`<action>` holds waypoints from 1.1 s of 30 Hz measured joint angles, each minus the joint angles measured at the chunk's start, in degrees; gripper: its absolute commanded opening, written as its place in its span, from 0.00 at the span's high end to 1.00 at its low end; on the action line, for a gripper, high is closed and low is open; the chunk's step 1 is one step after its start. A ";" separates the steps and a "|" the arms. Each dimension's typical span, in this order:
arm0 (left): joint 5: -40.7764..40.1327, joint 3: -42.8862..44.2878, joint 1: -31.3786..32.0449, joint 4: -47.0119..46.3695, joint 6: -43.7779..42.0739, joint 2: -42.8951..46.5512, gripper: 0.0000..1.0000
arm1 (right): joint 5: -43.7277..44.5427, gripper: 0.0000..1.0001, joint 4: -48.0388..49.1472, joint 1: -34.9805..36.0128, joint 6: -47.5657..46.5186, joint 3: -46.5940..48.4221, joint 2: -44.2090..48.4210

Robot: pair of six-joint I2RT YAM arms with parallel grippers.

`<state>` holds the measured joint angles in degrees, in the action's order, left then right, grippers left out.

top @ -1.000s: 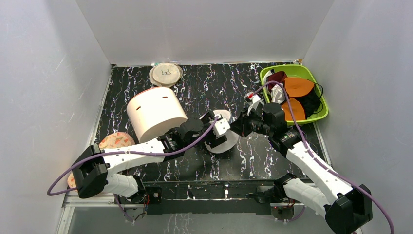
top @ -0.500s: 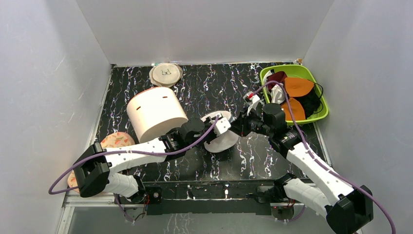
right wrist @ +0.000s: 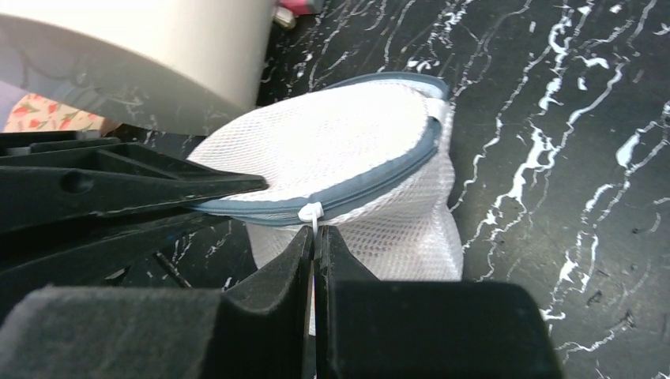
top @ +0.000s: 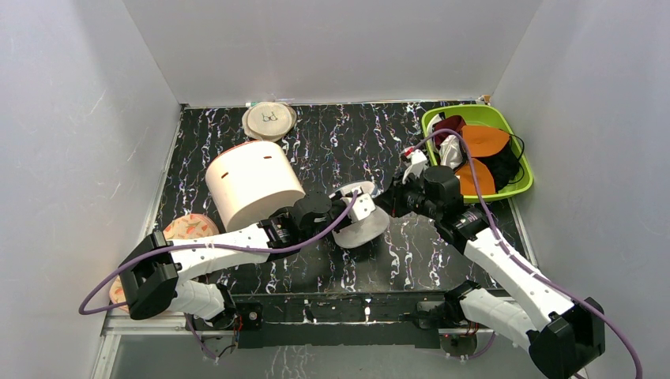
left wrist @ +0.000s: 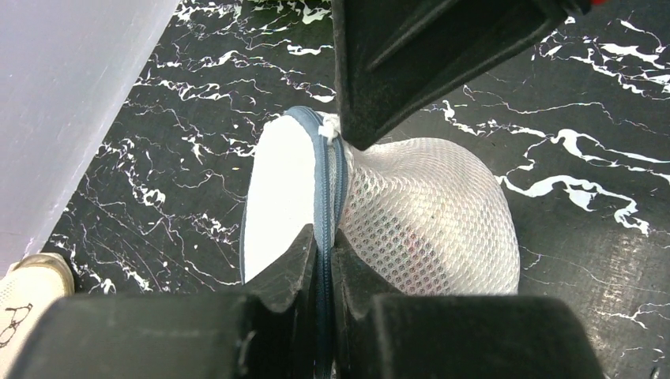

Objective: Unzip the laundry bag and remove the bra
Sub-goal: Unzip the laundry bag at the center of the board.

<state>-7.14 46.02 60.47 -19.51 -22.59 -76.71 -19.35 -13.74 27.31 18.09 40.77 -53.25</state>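
The laundry bag [top: 362, 223], a small white mesh dome with a blue-grey zip [left wrist: 328, 170] round its rim, lies tilted at the table's middle between both arms. My left gripper [top: 353, 207] [left wrist: 324, 237] is shut on the zipped rim at the bag's near-left side. From the opposite side my right gripper [top: 385, 203] [right wrist: 314, 230] is shut on the white pull tie [right wrist: 310, 212] of the zip. The zip looks closed along the stretch I can see. The bra is hidden; only mesh [left wrist: 430, 221] shows.
A big cream cylinder [top: 253, 183] stands just left of the bag, close behind my left arm. A green tray [top: 520, 186] with orange cups [top: 483, 140] and dark garments sits at the right. A flat beige disc [top: 269, 120] lies at the back, a floral disc [top: 190, 227] at the left.
My left gripper has shut on the bag's rim. The bag has tipped up and shifted slightly. My right gripper stays shut on the pull tie and has moved a little toward the back.
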 measured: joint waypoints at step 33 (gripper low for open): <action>8.39 0.37 -0.15 1.31 2.71 0.26 0.75 | -12.79 1.00 0.66 -1.07 -1.97 0.76 1.36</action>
<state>1.26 46.39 60.31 -18.20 -19.88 -76.44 -32.14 -13.08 26.24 16.12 41.54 -51.90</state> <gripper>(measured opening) 0.370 0.009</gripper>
